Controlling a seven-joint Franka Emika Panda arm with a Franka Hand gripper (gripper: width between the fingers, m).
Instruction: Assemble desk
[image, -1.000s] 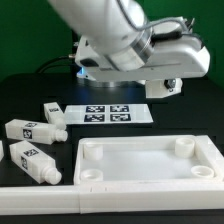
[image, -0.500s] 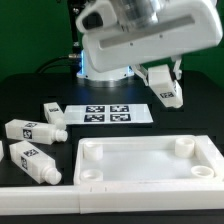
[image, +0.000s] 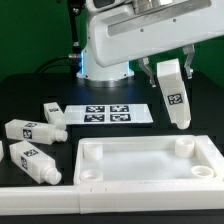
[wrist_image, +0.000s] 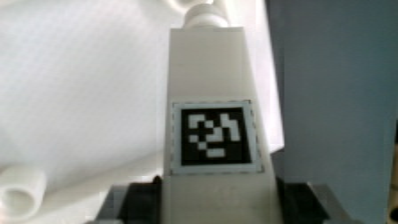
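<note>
Black table (image: 205, 120) fills the exterior view, and the marker board (image: 105, 113) lies near its centre. At 6 o'clock lies the desk panel (image: 140, 160), rim upward. Three loose legs (image: 28, 129) rest at 9 o'clock, well apart from it. At 2 o'clock the gripper (image: 170, 68) has its fingers clenched on the fourth leg (image: 176, 98). This leg hangs nearly upright, a little tilted, above the corner socket (image: 183, 146) at the panel's 1 o'clock, not touching it.

From the wrist view, the held leg (wrist_image: 217, 90) shows its tag (wrist_image: 217, 138) to the camera. Its peg end (wrist_image: 205, 14) points away, toward the panel (wrist_image: 71, 100).

I judge the tilt as the danger. If the peg meets the socket's rim and not the hole, it may push the panel aside. The leg may also twist between the fingers.
</note>
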